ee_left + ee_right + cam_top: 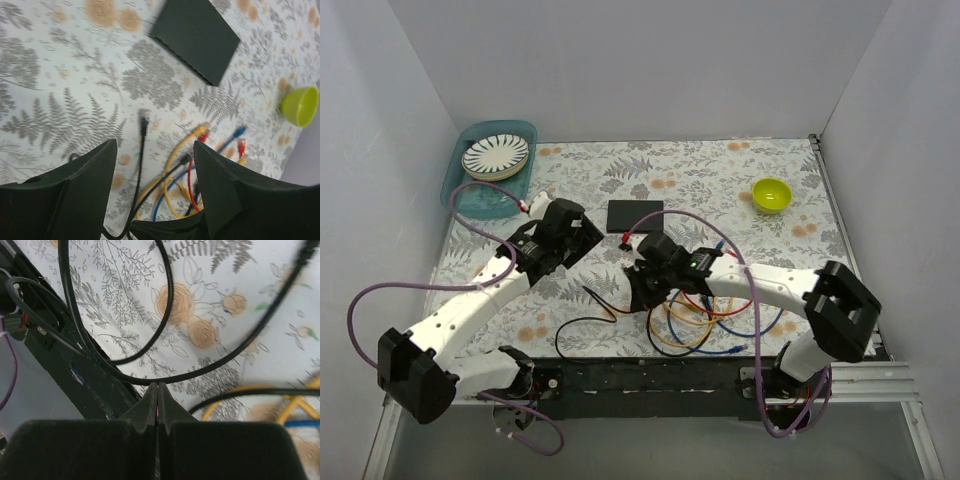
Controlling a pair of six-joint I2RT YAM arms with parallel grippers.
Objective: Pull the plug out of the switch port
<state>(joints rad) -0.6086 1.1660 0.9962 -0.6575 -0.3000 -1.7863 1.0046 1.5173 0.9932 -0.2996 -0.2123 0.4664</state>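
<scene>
The left hand is spread wide, empty, above the black plug lying on the surface apart from the switch. The right hand is pressed together, a black cable crossing its tips.

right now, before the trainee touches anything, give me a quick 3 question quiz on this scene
1. True or false: the left gripper is shut.
2. The switch lies: A in a bin, B flat on the table, C held by a gripper.
3. What colour is the bowl?
Key: 1 false; 2 B; 3 lime green.
</scene>
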